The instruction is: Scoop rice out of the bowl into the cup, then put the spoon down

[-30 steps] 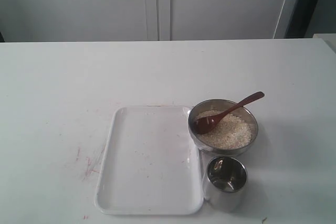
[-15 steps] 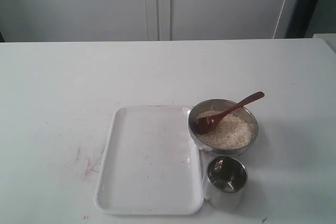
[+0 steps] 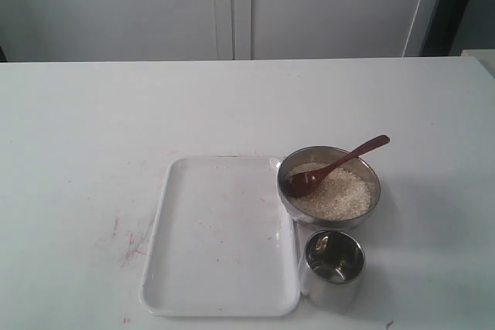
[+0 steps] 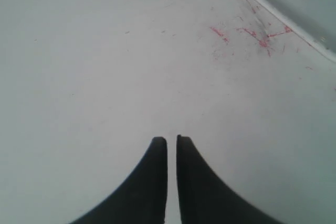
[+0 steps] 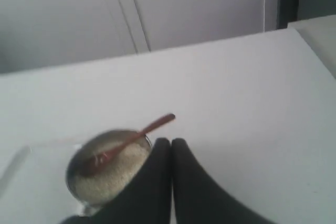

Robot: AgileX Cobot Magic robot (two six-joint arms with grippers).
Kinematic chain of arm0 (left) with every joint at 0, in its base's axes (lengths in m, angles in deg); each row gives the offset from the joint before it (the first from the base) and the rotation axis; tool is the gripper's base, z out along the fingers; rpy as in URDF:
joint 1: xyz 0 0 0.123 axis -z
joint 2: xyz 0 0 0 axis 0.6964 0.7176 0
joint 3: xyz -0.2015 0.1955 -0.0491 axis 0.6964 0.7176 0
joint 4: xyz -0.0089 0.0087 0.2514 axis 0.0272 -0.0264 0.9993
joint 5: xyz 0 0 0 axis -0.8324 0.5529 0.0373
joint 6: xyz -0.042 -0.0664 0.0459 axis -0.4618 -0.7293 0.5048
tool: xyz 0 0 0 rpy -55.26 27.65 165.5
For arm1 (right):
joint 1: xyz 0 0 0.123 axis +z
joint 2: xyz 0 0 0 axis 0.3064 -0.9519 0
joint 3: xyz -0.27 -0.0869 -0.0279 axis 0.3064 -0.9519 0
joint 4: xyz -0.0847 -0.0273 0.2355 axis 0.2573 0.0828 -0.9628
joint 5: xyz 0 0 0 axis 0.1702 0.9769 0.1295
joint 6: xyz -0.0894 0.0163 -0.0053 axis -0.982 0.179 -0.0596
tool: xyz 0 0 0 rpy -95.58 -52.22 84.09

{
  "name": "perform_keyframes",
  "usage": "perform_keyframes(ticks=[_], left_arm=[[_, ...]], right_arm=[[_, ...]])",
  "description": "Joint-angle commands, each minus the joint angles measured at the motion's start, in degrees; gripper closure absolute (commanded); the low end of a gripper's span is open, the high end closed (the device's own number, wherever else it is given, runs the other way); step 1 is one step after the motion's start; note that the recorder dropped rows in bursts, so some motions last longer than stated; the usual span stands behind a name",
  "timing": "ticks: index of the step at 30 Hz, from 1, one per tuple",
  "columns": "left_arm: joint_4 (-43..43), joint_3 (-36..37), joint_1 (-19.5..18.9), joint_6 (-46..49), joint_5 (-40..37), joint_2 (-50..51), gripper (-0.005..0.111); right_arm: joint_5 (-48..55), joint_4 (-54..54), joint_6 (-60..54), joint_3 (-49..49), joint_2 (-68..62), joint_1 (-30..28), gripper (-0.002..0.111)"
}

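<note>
The steel bowl (image 3: 373, 177) sits right of the tray, filled with off-white rice (image 3: 338, 195). The wooden spoon (image 3: 337, 164) lies in it, head on the rice and handle over the far-right rim. The steel cup (image 3: 332, 267) stands just in front of the bowl. Neither arm shows in the exterior view. In the right wrist view my right gripper (image 5: 171, 141) is shut and empty, with the bowl (image 5: 73, 166), rice (image 5: 113, 174) and spoon (image 5: 128, 140) beside it. My left gripper (image 4: 171, 140) is shut with a thin slit, above bare table.
A white rectangular tray (image 3: 220, 237) lies left of the bowl and cup, touching them. Red marks (image 3: 135, 241) stain the table left of the tray, also seen as red marks (image 4: 252, 32) in the left wrist view. White cabinet doors (image 3: 232, 5) stand behind the table.
</note>
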Motion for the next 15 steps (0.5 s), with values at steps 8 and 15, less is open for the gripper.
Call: perform_keyframes(ticks=[8,15], left_arm=[[-0.32,0.53,0.42,-0.33,-2.77,0.37,0.092],[-0.32,0.53,0.42,-0.33,-2.77,0.37,0.092]], right_arm=[[23.47,-9.00,-27.85,36.55,-38.61,3.80,0.108],[29.38,-8.82,-39.38,50.60,-57.92,3.96,0.108]])
